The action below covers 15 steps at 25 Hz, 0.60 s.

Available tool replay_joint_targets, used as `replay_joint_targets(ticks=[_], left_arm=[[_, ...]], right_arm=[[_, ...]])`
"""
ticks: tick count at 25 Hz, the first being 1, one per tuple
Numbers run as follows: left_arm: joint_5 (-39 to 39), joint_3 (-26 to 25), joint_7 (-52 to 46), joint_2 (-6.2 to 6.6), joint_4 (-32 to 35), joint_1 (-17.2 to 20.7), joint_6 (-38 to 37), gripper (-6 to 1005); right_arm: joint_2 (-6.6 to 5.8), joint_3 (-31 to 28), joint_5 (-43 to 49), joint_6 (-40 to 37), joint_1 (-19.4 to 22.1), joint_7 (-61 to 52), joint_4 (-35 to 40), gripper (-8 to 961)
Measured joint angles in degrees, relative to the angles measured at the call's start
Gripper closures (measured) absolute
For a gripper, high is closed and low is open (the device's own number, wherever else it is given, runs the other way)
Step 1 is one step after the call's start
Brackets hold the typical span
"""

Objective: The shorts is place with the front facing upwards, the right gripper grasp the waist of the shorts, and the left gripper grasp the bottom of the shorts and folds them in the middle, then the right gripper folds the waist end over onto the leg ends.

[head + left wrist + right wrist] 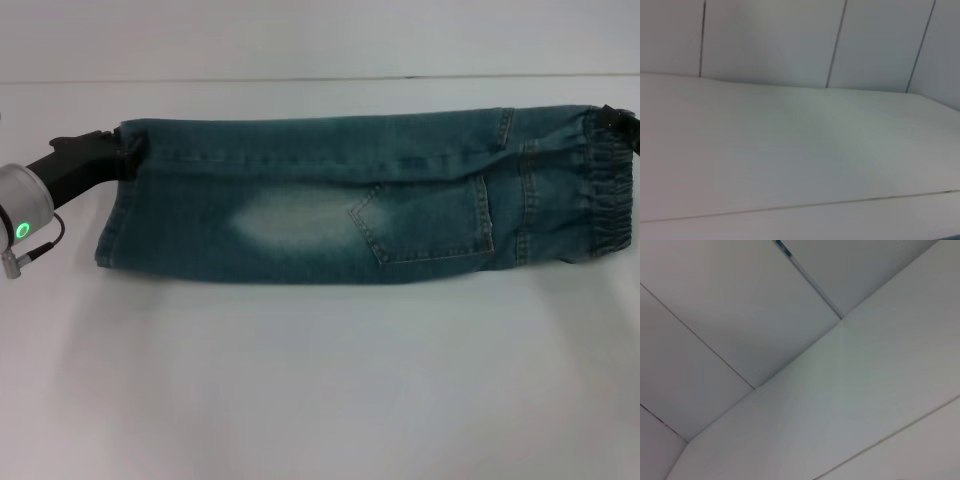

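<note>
The blue denim shorts (350,195) lie folded lengthwise across the white table (320,380), with a back pocket facing up. The elastic waist (608,185) is at the right end and the leg ends (112,215) are at the left end. My left gripper (126,152) sits at the far corner of the leg ends, shut on the hem. Only a black tip of my right gripper (626,124) shows, at the far corner of the waist by the picture's right edge. Both wrist views show only bare table and wall panels.
A table seam (300,79) runs across behind the shorts. Wall panels (770,40) stand beyond the table's far edge. White tabletop extends in front of the shorts.
</note>
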<state>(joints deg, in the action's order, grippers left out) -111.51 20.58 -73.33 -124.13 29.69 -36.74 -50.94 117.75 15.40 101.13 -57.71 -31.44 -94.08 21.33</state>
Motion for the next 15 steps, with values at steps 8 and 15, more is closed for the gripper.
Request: replay_joint_targets(ticks=[8, 15], left_arm=[[0.05, 0.07, -0.21, 0.34, 0.63, 0.90, -0.07, 731], [0.38, 0.16, -1.98, 0.02, 3.80, 3.85, -7.80, 505]], right_arm=[[-0.93, 0.04, 0.15, -1.45, 3.08, -0.80, 0.99, 446], [-1.05, 0.08, 0.52, -11.13, 8.55, -1.16, 6.64, 232]])
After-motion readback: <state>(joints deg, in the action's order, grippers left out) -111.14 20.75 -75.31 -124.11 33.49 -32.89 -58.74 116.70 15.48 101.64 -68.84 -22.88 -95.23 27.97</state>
